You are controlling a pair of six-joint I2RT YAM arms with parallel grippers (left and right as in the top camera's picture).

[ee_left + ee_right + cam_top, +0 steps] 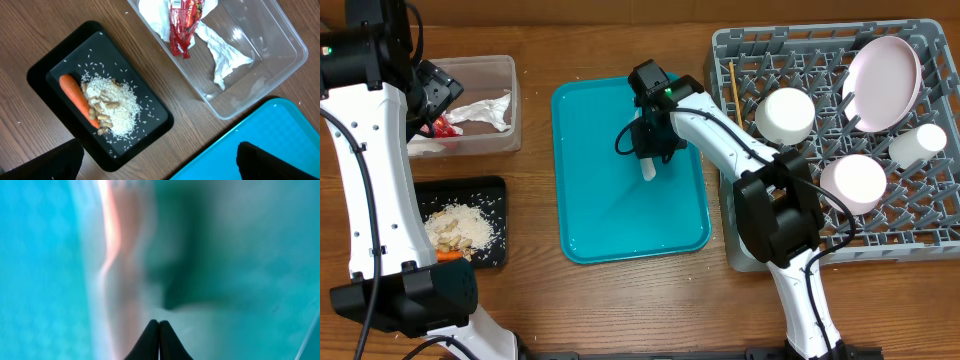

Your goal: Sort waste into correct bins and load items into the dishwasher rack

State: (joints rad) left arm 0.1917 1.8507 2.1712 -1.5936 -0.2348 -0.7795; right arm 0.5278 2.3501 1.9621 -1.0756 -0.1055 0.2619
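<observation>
Surface: brown wood-grain table, a few stray white grains lying on it; nothing of the room is showing beyond the tabletop. A clear rectangular plastic tub is sitting at the far left, holding a crumpled white paper napkin and a small red wrapper. The wrapper is carrying pale print, too small to read. Just beside the tub, a shallow black rectangular tray is holding a heap of pale grainy food scraps with an orange carrot lying against its edge. A large teal plastic serving tray is occupying the centre. The right gripper is pointing down at it, fingertips pressing flat together. A short white plastic fork is poking out from beneath them in the overhead view; I cannot tell whether it is pinched. The left gripper is hovering over the tub and black tray, fingers spread wide and grasping nothing. At the right, a large square grey plastic grid rack is carrying two small white bowls, a small white cup, a large round pale plate leaning on its edge and a thin wooden stick.
</observation>
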